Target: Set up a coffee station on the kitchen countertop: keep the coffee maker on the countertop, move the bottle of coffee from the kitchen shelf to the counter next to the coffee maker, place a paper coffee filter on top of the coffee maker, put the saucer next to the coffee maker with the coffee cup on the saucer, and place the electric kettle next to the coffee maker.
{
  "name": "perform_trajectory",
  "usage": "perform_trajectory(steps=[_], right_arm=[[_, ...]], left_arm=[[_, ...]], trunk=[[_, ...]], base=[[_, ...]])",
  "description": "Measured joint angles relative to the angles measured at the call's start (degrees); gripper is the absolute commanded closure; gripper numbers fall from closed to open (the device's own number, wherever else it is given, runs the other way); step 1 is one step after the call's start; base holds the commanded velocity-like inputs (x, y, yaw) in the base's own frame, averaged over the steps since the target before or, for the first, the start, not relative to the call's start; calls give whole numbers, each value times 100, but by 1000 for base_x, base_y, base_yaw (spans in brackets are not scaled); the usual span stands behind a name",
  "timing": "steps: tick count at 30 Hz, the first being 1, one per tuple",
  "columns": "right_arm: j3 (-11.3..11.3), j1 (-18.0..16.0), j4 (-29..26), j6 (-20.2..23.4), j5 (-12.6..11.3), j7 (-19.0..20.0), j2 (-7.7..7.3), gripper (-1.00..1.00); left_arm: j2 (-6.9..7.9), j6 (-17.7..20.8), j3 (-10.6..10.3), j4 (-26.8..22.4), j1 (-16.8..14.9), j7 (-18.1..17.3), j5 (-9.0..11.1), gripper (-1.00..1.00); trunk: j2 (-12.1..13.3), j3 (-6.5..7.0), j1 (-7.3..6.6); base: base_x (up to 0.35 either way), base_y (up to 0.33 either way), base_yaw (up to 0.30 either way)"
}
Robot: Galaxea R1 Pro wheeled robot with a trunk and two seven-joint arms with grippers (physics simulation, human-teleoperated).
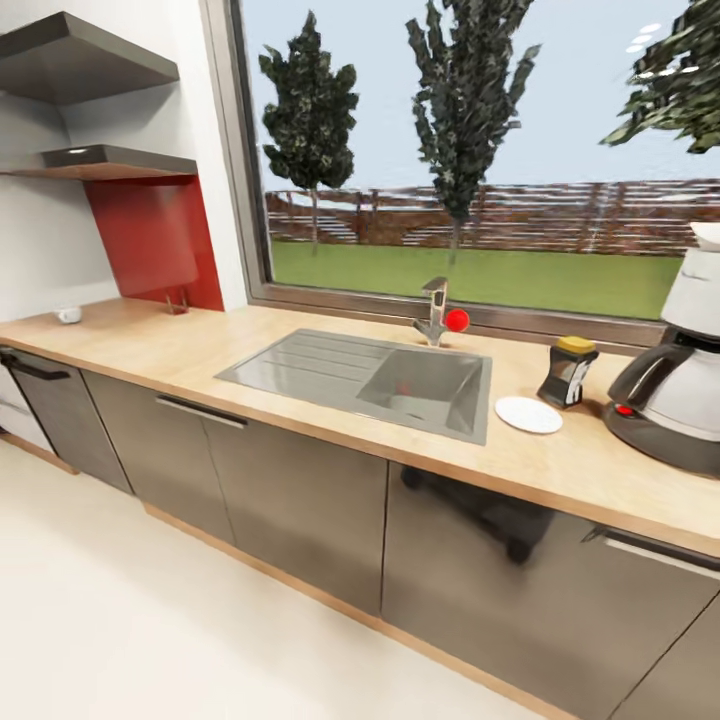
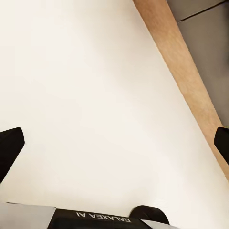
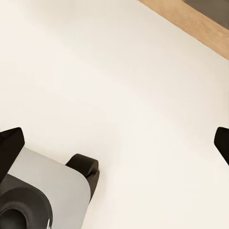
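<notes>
The coffee maker (image 1: 672, 395) stands on the kitchen countertop (image 1: 160, 345) at the far right, partly cut by the frame edge. A white rimmed piece, seemingly the paper coffee filter (image 1: 708, 236), rests on top of it. The bottle of coffee (image 1: 567, 371) is just left of the machine, and the bare saucer (image 1: 528, 414) lies in front of the bottle. The coffee cup (image 1: 68, 314) sits far left on the counter, below the kitchen shelf (image 1: 110, 160). The electric kettle is out of view. My left gripper (image 2: 114, 143) and right gripper (image 3: 114, 143) hang open over the pale floor, holding nothing.
A steel sink (image 1: 365, 378) with a faucet (image 1: 434, 312) and a red ball (image 1: 457, 320) is set into the counter's middle. Dark grey cabinets (image 1: 290, 500) run below, with a wooden plinth (image 2: 191, 81). Part of my grey base (image 3: 33, 191) shows beside the right gripper.
</notes>
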Motion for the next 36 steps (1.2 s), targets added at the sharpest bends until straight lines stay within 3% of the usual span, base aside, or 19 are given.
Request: perform_trajectory(steps=[13,27,36], right_arm=[[-4,-1,3,-5,-1,-1,8,-100],[-13,8,32,1,-1,-2,-1,-100],[-13,9,26,1,0,-8,8,-100]], left_arm=[[0,-2,5,1,0,0,1,-100],[0,-2,6,1,-1,0,1,-100],[7,0,6,0,-1,0,0,-100]], trunk=[[0,-16,-3],[0,-16,-1],[0,-16,0]], base=[[143,126,200],[147,260,54],[4,21,260]])
